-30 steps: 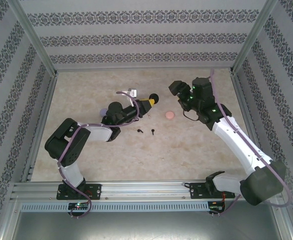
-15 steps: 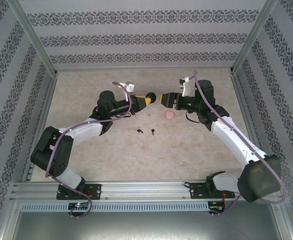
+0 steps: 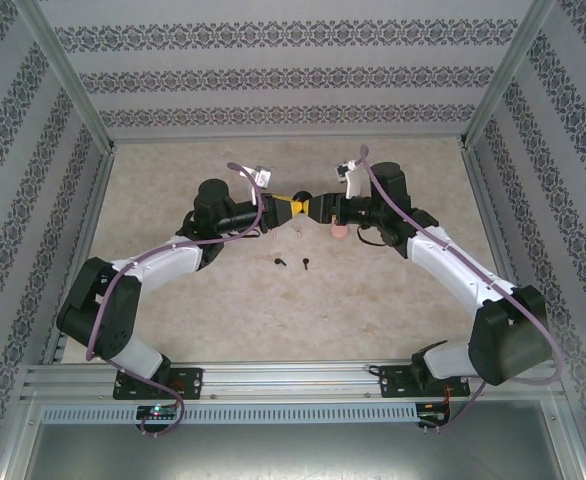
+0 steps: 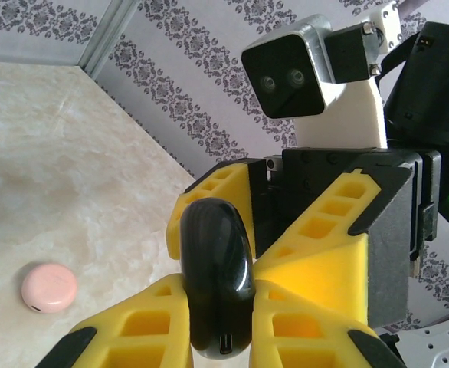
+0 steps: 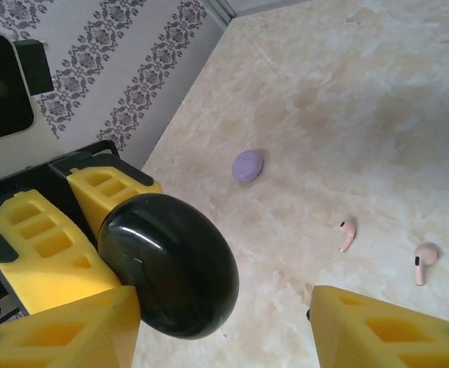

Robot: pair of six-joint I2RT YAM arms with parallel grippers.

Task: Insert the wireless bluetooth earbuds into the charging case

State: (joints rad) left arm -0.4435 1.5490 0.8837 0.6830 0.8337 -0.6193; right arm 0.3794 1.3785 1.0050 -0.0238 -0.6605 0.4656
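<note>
- The left gripper (image 4: 217,326), at the bottom of the left wrist view, is clamped tight on a black case (image 4: 215,268). The case stands on edge between the gripper's yellow fingers, with a small port facing the camera.
- The right gripper (image 5: 224,326) meets it head-on at the centre of the top view. Its jaws stand apart, one on either side of the same black case.
- In the right wrist view, the finger at lower left touches the case. The finger at lower right is well clear of it, with bare table (image 3: 393,290) showing between.
- A pink case (image 4: 49,287) lies closed on the table at the lower left of the left wrist view. In the top view it sits just below the right gripper.
- A purple case (image 5: 247,165) lies closed on the table in the upper middle of the right wrist view.
- Two pink earbuds (image 5: 347,234) lie loose on the table at the right of that view, apart from each other.
- Two black earbuds (image 3: 280,262) lie near each other just below the centre of the top view, apart from every case.
</note>
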